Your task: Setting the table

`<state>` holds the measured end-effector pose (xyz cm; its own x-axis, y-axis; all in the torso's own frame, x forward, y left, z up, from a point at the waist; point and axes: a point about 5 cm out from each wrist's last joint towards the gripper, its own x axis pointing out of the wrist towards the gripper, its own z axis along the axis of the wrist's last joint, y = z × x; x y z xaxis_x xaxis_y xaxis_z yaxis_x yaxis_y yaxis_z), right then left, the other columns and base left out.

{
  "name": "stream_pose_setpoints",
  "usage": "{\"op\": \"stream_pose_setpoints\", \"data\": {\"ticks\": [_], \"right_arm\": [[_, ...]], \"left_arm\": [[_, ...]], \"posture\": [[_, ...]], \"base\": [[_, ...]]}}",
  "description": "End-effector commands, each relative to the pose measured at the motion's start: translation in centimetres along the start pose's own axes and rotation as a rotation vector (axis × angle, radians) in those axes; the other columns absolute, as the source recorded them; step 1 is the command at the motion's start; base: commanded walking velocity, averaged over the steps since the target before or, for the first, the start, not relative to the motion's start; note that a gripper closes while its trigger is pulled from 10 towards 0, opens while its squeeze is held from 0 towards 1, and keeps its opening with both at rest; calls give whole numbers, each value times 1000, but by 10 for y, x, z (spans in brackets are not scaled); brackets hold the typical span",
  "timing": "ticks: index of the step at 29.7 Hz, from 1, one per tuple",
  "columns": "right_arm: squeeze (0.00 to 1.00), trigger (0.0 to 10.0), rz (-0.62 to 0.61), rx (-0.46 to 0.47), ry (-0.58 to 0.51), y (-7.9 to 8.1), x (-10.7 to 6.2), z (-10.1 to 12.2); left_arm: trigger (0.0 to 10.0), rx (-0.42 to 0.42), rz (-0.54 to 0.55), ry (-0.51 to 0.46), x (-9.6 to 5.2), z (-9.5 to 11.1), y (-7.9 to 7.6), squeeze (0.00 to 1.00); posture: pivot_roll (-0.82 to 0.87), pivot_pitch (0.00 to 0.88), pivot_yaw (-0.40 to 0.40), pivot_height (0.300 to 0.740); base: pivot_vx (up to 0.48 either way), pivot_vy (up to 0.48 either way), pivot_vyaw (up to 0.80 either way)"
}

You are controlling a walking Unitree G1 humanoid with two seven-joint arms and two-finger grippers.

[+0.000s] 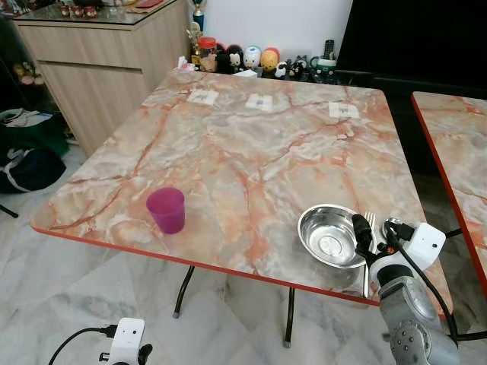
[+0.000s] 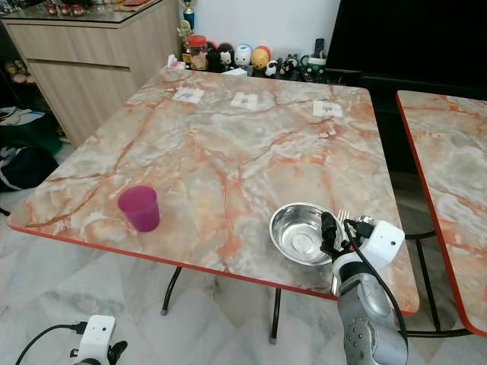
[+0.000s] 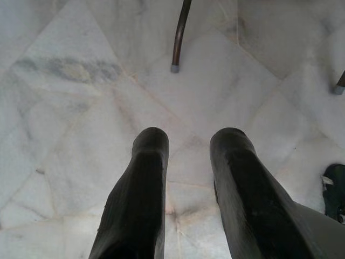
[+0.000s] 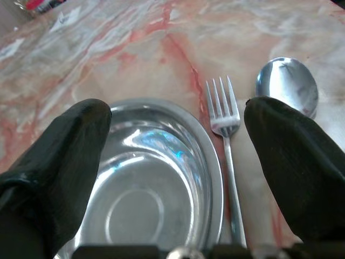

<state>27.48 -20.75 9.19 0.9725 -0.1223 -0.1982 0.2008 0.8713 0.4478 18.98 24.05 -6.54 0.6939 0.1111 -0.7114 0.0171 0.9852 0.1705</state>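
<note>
The steel bowl [image 1: 330, 236] sits near the marble worktop's [image 1: 251, 152] front edge, with a fork [image 4: 225, 135] just right of it, tines pointing away from the robot. The wrist view adds a spoon [image 4: 287, 85] beyond that. The right tool [image 4: 178, 156] hangs wide open, holding nothing. A purple cup [image 1: 166, 210] stands well left. The left tool [image 3: 186, 162] hangs open over the floor.

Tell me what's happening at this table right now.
The robot is setting a marble-patterned table. Its right gripper hovers open at the near edge, its fingers spread over a steel bowl and a fork, with a spoon just beyond. A purple cup stands apart to the left. The left gripper hangs open over the floor.
</note>
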Motion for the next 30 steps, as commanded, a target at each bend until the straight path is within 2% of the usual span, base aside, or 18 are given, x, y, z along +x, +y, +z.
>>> {"op": "stream_pose_setpoints", "data": {"ticks": [1, 4, 8, 9, 10, 13, 14, 15, 19, 20, 21, 23, 24, 25, 27, 28, 29, 30], "right_arm": [[0, 10000, -11, 8, 13, -5, 1, 1], [0, 10000, -36, 14, 39, -10, -1, -3], [0, 10000, -47, 77, 79, -17, -4, -8], [0, 4549, -26, 84, 84, -15, -5, -9], [0, 0, -5, 90, 87, -13, -5, -9], [0, 0, 19, 95, 95, -10, -6, -10], [0, 8706, 25, 86, 110, -9, -5, -11], [0, 10000, 22, 84, 117, -9, -5, -12], [0, 10000, 16, 87, 122, -10, -4, -12], [0, 4196, 22, 92, 113, -10, -3, -11], [0, 0, 26, 94, 108, -10, -3, -10], [0, 0, 34, 111, 109, -8, -3, -10], [0, 3294, 32, 94, 118, -9, -4, -11], [0, 10000, 28, 95, 122, -9, -4, -12], [0, 10000, 19, 98, 129, -10, -4, -13], [0, 9647, 21, 103, 134, -10, -4, -14], [0, 0, 23, 103, 136, -10, -4, -14], [0, 0, 24, 104, 137, -10, -4, -15]], "left_arm": [[10000, 15, 5, 13, -1, -3, 3, 0], [10000, 17, 16, 10, -1, -3, 4, 0], [10000, 22, 13, 7, -1, -2, 6, 0], [10000, 26, 10, 3, -1, 0, 6, 0], [10000, 28, 8, 1, 0, 1, 6, 0], [10000, 31, 6, -2, 0, 2, 5, 0], [10000, 32, 4, -5, 0, 3, 5, 0], [10000, 33, 3, -6, 0, 3, 4, 0], [10000, 35, -1, -10, 1, 4, 3, 0], [10000, 36, -1, -11, 1, 4, 2, 0], [10000, 36, -1, -11, 1, 4, 2, 0], [10000, 38, -1, -11, 1, 4, 2, 0], [10000, 36, -1, -13, 0, 3, 3, 0], [10000, 36, -1, -12, 0, 3, 3, 0], [10000, 35, -2, -11, 0, 3, 3, 0], [10000, 34, -2, -10, 0, 2, 3, 0], [10000, 35, -3, -9, 0, 2, 3, 0], [10000, 35, -4, -9, 0, 2, 3, 0]], "posture": [[71, 4, -20, 740], [72, 0, -19, 740], [69, 0, -12, 740], [69, 0, -11, 740], [70, 0, -12, 740], [70, 0, -12, 740], [70, 0, -12, 740], [70, 0, -12, 740], [71, 0, -13, 740], [73, 0, -14, 740], [72, 0, -15, 740], [73, 0, -16, 740], [73, 0, -16, 740], [73, 0, -16, 740], [73, 0, -16, 740], [73, 0, -16, 740], [73, 0, -16, 740], [73, 0, -16, 740]], "base": [[0, 0, 0], [0, 0, 0], [0, 0, 0], [0, 0, 0], [0, 0, 0], [0, 0, 0], [0, 0, 0], [0, 0, 0], [0, 0, 0], [0, 0, 0], [0, 0, 0], [0, 0, 0], [0, 0, 0], [0, 0, 0], [0, 0, 0], [0, 0, 0], [0, 0, 0], [0, 0, 0]]}}
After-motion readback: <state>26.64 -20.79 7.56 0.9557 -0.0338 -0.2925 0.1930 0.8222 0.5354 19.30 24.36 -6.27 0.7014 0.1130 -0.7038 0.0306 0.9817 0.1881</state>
